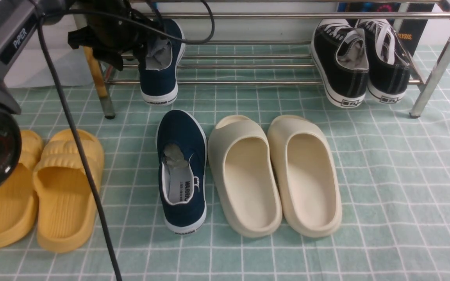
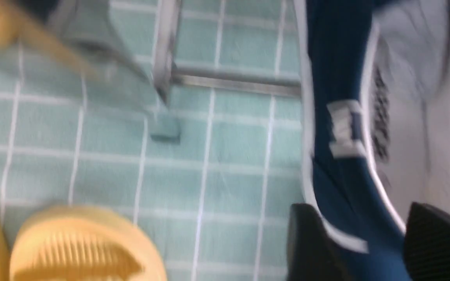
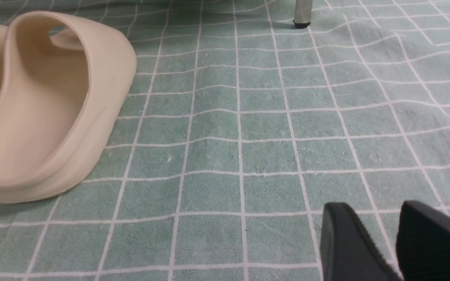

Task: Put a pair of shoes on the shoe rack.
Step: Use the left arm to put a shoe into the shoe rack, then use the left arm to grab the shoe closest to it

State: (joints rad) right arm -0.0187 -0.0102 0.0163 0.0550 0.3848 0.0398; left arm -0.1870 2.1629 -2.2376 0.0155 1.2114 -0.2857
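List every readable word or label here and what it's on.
"PiPER": left arm.
"WARRIOR": insole of the navy shoe on the floor.
"WARRIOR": heel of the racked navy shoe.
"LYSIS.": dark panel behind the rack, cut off.
Black sneakers' heel labels: too small to read.
Wrist views: nothing legible.

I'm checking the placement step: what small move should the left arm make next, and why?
Probably move the open left gripper clear: its navy slip-on seems to rest on the shoe rack tubes, heel overhanging, while the second slip-on waits on the floor.
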